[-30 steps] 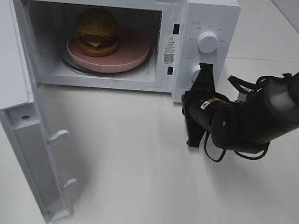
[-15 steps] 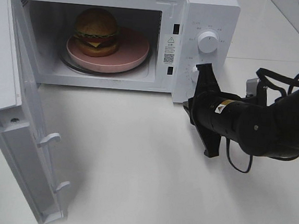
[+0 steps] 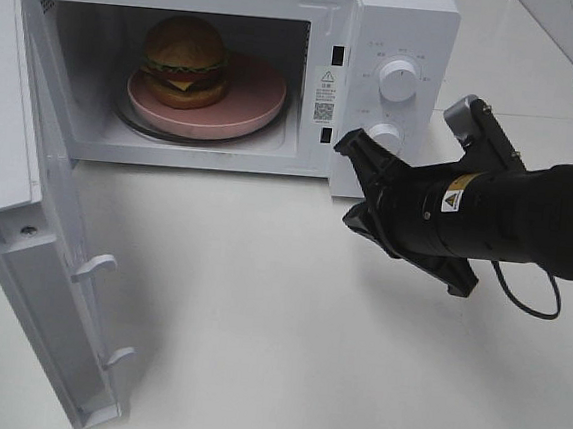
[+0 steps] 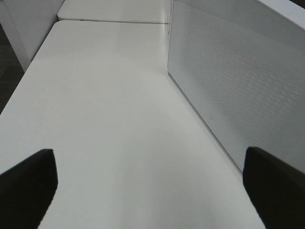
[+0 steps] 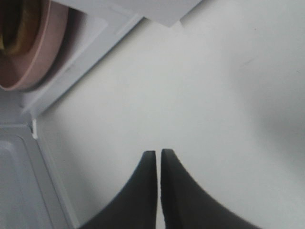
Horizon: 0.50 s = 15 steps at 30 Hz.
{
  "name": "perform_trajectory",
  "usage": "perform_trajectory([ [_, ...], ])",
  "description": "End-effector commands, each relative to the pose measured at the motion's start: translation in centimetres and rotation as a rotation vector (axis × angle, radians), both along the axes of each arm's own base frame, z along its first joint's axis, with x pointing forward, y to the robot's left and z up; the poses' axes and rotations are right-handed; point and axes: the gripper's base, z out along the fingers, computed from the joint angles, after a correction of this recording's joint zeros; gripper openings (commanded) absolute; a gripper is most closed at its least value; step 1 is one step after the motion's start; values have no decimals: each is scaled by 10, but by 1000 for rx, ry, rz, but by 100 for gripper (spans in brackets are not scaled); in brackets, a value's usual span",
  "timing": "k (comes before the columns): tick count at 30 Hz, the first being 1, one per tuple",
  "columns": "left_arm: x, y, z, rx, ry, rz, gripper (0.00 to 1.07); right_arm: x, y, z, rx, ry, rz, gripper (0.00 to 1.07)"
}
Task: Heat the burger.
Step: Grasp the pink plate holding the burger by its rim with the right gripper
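The burger [image 3: 185,60], a domed golden bun over lettuce and dark filling, sat on the smooth round pink plate [image 3: 258,100] inside the white microwave [image 3: 404,24]. It lay up and left of the right gripper [image 3: 348,147], whose black tapered jaws were pressed together on nothing. The open door [image 3: 32,253] stood at the frame's left; the left gripper [image 4: 148,157], jaws spread wide and empty, faced a perforated white panel, probably that door, and so seemed nearer for closing it.
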Motion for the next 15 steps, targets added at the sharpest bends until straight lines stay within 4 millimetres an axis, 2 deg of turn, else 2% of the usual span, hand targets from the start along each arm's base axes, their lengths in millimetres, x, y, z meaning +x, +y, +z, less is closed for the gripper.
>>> perform_trajectory([
  [1,0,0,0,-3,-13,-1,98,-4,-2,4,-69,-8,73,4],
  [11,0,0,0,-3,-13,-1,98,-30,-16,14,-341,86,372,7],
  [13,0,0,0,-3,-13,-1,98,-39,-21,17,-443,97,526,9],
  [15,0,0,0,-3,-13,-1,98,-41,-22,18,-470,93,573,9],
])
